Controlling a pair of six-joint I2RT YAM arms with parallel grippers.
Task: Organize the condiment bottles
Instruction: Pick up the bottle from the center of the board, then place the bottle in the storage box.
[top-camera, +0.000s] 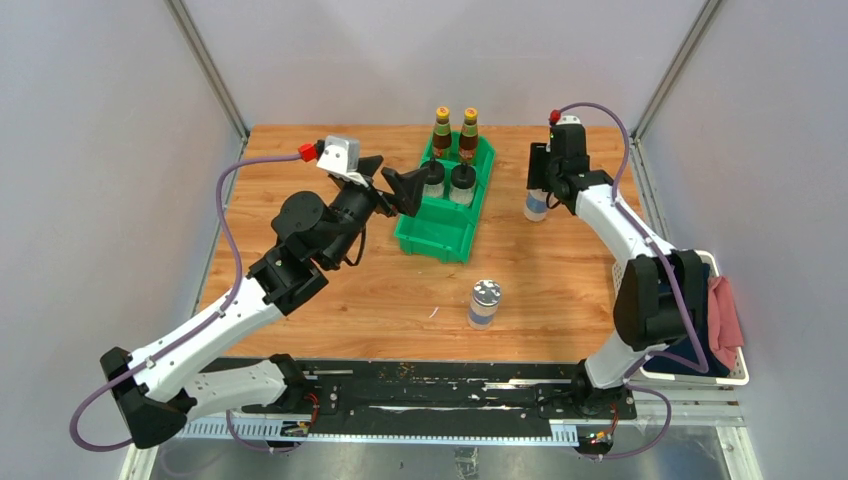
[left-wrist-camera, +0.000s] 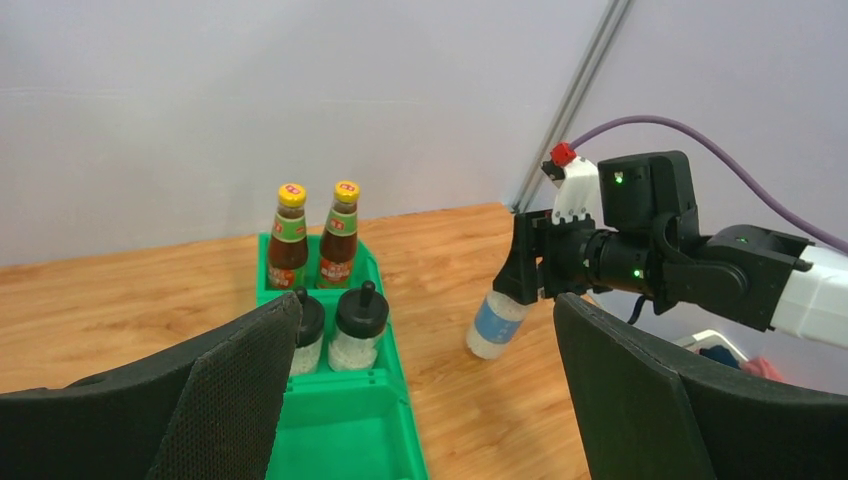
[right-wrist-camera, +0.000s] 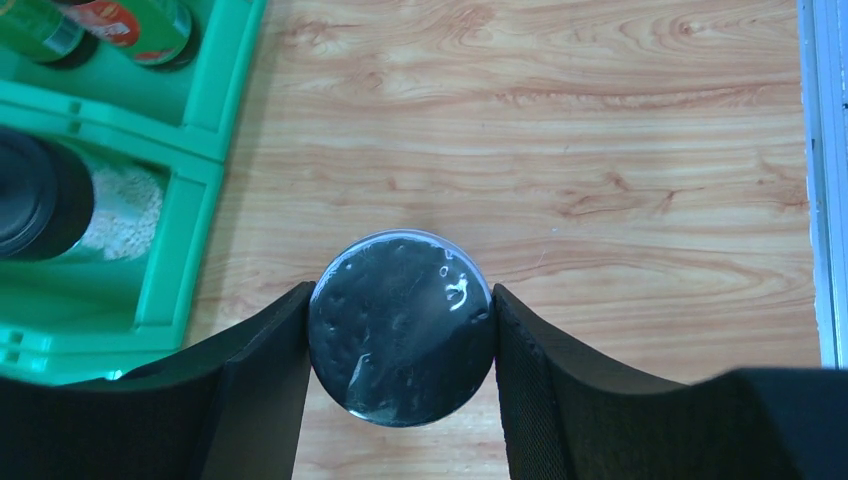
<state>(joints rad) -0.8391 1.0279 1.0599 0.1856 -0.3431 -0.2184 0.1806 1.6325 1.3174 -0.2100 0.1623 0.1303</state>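
Observation:
A green bin (top-camera: 440, 236) stands at the table's back centre. Two brown sauce bottles (top-camera: 442, 130) (top-camera: 468, 133) stand in its far compartment and two black-capped shakers (top-camera: 434, 180) (top-camera: 462, 183) in its middle one. My right gripper (right-wrist-camera: 400, 340) is shut on the lid of a silver-lidded jar (right-wrist-camera: 400, 325) (top-camera: 537, 206), right of the bin; the jar tilts slightly in the left wrist view (left-wrist-camera: 497, 322). The second jar (top-camera: 484, 303) stands alone near the front. My left gripper (top-camera: 405, 190) is open and empty at the bin's left side (left-wrist-camera: 425, 310).
A white basket (top-camera: 737, 375) holding a red cloth (top-camera: 724, 310) sits off the table's right edge. Metal frame posts rise at both back corners. Bare wood lies between the bin and the held jar.

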